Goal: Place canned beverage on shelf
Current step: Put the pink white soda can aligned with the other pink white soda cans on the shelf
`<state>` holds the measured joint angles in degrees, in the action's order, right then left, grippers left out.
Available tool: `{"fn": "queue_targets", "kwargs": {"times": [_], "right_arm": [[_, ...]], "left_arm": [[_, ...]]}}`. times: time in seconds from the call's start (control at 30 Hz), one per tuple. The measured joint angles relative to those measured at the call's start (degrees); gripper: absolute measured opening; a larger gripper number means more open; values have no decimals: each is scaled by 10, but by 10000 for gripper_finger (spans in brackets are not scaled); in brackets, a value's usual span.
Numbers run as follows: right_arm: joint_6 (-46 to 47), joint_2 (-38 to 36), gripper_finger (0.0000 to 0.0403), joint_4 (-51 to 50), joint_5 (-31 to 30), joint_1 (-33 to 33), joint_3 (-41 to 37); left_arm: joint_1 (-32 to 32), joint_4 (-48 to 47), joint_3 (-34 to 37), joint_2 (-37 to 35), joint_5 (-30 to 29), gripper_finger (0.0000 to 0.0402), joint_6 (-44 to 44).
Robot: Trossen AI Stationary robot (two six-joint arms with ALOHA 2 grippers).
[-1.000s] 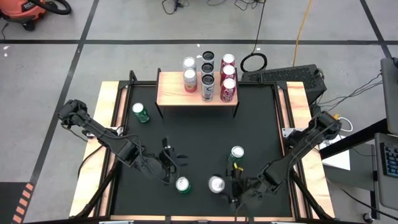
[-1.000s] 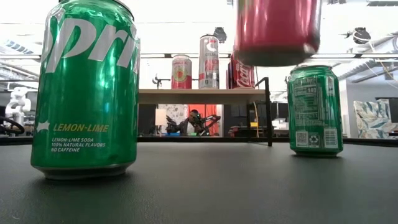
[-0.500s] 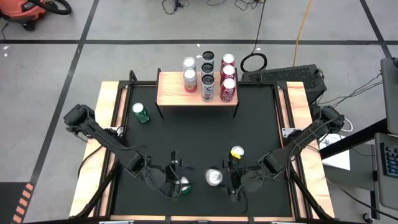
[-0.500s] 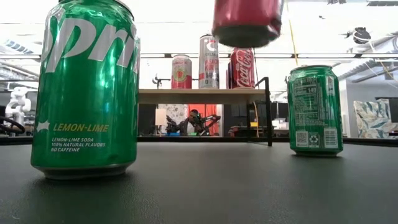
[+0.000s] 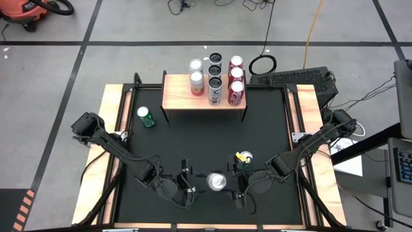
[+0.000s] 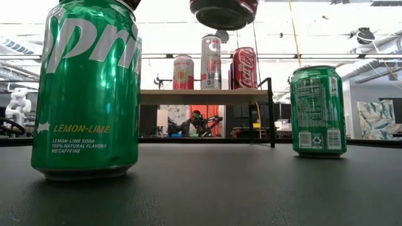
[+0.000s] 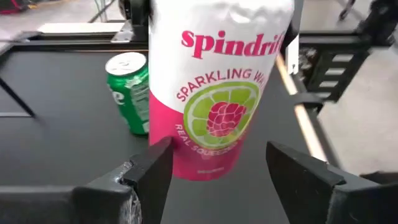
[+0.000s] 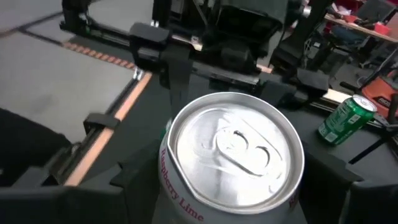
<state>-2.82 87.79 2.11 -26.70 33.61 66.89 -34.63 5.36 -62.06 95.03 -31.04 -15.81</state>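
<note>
A pink-and-white Spindrift can (image 7: pixel 217 93) hangs in the air over the table's near middle, with my right gripper (image 5: pixel 226 183) shut on it. Its silver top (image 8: pixel 233 146) faces up and its bottom (image 6: pixel 223 12) shows high in the low view. My left gripper (image 5: pixel 191 185) stands open just left of this can, fingers (image 7: pixel 149 168) pointing at it, not touching. Directly below the left gripper a green Sprite can (image 6: pixel 88 88) stands on the table. The wooden shelf (image 5: pixel 177 96) at the far middle carries several cans. My right gripper pinches the Spindrift can's side wall (image 8: pixel 165 180) below the top rim, one finger (image 8: pixel 127 186) on each side. The fingers come nearly level from the table's right. The can hangs upright, lifted clear of the table.
Another green can (image 5: pixel 245 158) stands just beyond the right gripper, and a third (image 5: pixel 145 116) at the far left beside the shelf's black leg. Wooden rails (image 5: pixel 106 154) line the table's left and right sides. Bare black tabletop (image 5: pixel 206 138) lies between the grippers and the shelf.
My right gripper has carried the Spindrift can up and toward the table's left, keeping it upright. My left gripper has moved down and toward the near edge and the held can, coming over the near Sprite can, and its fingers have spread open.
</note>
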Motion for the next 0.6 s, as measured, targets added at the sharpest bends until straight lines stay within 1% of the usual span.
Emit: {"fn": "queue_targets", "kwargs": {"times": [0.07, 0.17, 0.27, 0.33, 0.4, 0.53, 0.6], "right_arm": [[-6, 0, 271, 1, 1, -1, 0], [-9, 0, 271, 2, 1, -2, 0], [-9, 0, 272, 3, -2, -3, 0], [-10, 0, 272, 4, -1, -3, 0], [-16, 0, 272, 8, 0, -2, 0], [-31, 0, 272, 24, -2, -2, 0], [-38, 0, 272, 36, -2, -3, 0]], "left_arm": [[0, 8, 0, 1, -2, 256, -13], [1, 3, 0, 2, -42, 256, -19], [3, 8, 0, 2, -49, 264, -7], [3, 24, 0, 2, -49, 280, 15], [5, 40, 0, 2, -46, 304, 29], [17, 42, 0, 2, -46, 357, 32], [19, 42, 0, 2, -44, 378, 34]]}}
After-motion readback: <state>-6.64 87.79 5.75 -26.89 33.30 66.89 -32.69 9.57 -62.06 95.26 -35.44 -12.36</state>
